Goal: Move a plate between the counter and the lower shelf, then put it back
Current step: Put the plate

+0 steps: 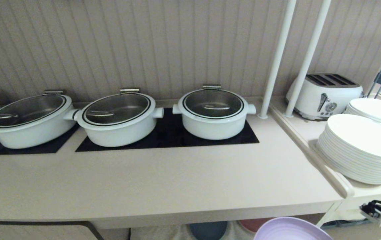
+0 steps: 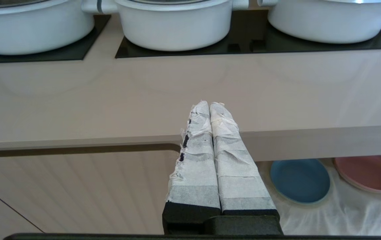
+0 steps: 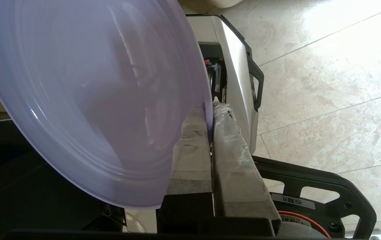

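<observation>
Lavender plastic fills most of the right wrist view: the plate [image 3: 87, 100] is pinched by its rim between the tape-wrapped fingers [image 3: 193, 146] of the right gripper [image 3: 210, 110], jaws closed tight on that edge. From the head camera the plate [image 1: 290, 229] shows only as an arc at about five o'clock, below and in front of the counter [image 1: 150, 186], not resting on anything. Part of the right arm's black hardware sits at four o'clock.

The left gripper [image 2: 208, 106] is parked in front of the counter edge, its two wrapped fingers pressed together and holding nothing.

On the counter, four white pots [image 1: 213, 113] stand on black panels from nine to one o'clock. A toaster [image 1: 325, 95] and stacks of white plates [image 1: 360, 150] sit on the side ledge at two to three o'clock. Under the counter, the lower shelf [image 2: 343, 213] with its wrinkled cloth holds a blue plate [image 2: 299, 180] and a pink plate [image 2: 367, 172].

My reading is that the plate is out of the shelf and due to go up onto the counter. The grip is the weak point: a thin rim hold on a wide, slippery disc could let it swing or slide out. The thick front edge is close above, so the far rim could strike it on the way up. Set down too far back, the plate could bump the nearest pot.
</observation>
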